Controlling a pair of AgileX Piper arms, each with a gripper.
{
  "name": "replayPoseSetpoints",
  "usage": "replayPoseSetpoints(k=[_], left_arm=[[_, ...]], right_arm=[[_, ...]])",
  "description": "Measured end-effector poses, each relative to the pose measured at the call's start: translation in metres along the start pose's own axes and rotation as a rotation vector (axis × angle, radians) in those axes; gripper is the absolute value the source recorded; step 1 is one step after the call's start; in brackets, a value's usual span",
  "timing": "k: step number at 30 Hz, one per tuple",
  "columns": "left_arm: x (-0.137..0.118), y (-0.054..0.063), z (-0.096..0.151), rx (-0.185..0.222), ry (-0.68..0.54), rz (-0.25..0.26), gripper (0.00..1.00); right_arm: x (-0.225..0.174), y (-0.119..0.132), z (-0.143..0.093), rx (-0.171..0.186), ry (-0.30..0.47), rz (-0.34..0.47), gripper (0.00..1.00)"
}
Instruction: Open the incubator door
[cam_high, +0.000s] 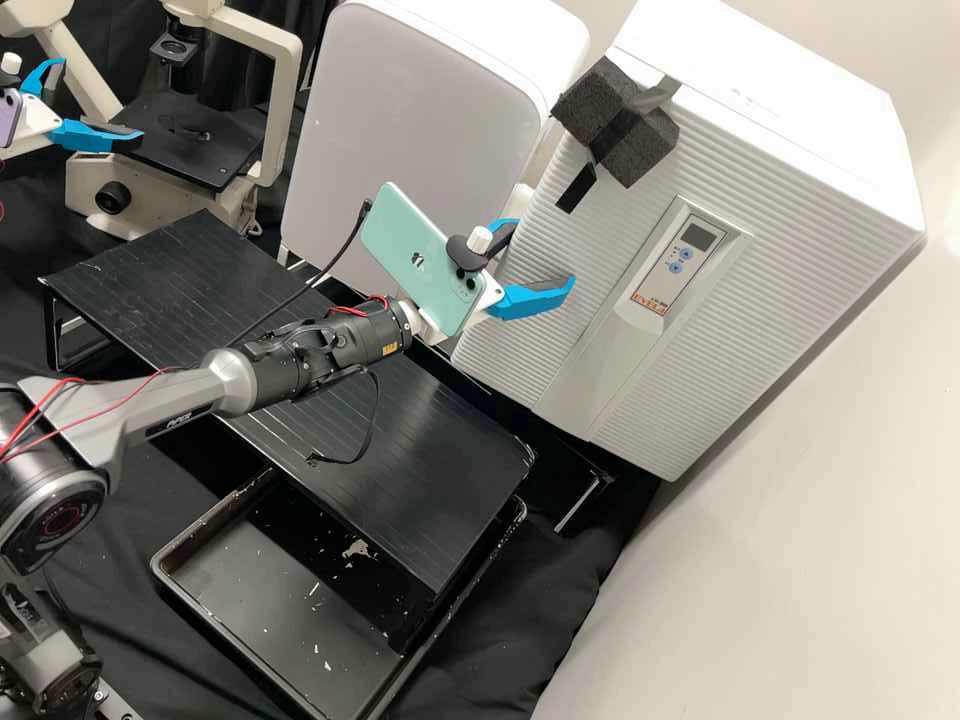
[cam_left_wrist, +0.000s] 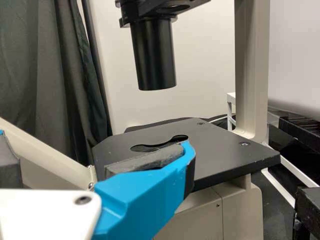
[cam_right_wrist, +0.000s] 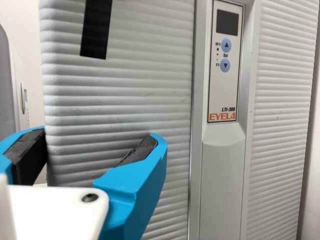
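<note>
The white incubator's ridged door (cam_high: 590, 290) looks closed. Close to its left edge, my right gripper (cam_high: 545, 256) stands open with nothing held. In the right wrist view, that gripper (cam_right_wrist: 96, 137) has one finger beside the left edge of the door (cam_right_wrist: 125, 95) and the other in front of the ridges; contact cannot be told. At the upper left of the high view, my left gripper (cam_high: 102, 100) is open by the microscope; in the left wrist view, the left gripper (cam_left_wrist: 95, 147) has one finger in front of the stage, holding nothing.
Dark foam blocks (cam_high: 640, 150) and a black strip (cam_high: 577, 188) hang at the door's upper part. A white appliance (cam_high: 400, 120) stands beside the incubator. The microscope stage (cam_high: 190, 150) is at the back left, with a black slatted stand (cam_high: 420, 450) and tray (cam_high: 290, 600) in front.
</note>
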Motion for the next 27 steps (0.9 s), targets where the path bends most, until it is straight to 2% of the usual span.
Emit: replayPoseSetpoints(k=[3,5,13,21,27], left_arm=[[0.000,0.000,0.000,0.000,0.000,0.000,1.00],[0.000,0.000,0.000,0.000,0.000,0.000,1.00],[0.000,0.000,0.000,0.000,0.000,0.000,1.00],[0.000,0.000,0.000,0.000,0.000,0.000,1.00],[0.000,0.000,0.000,0.000,0.000,0.000,1.00]], right_arm=[[-0.005,0.002,-0.001,0.009,-0.009,0.000,0.00],[-0.009,0.003,-0.001,0.000,-0.010,0.000,0.00],[-0.032,0.011,0.000,0.002,-0.030,0.016,0.00],[-0.066,0.024,0.002,0.028,-0.056,0.077,0.00],[-0.084,0.032,0.001,0.020,-0.065,0.128,0.00]])
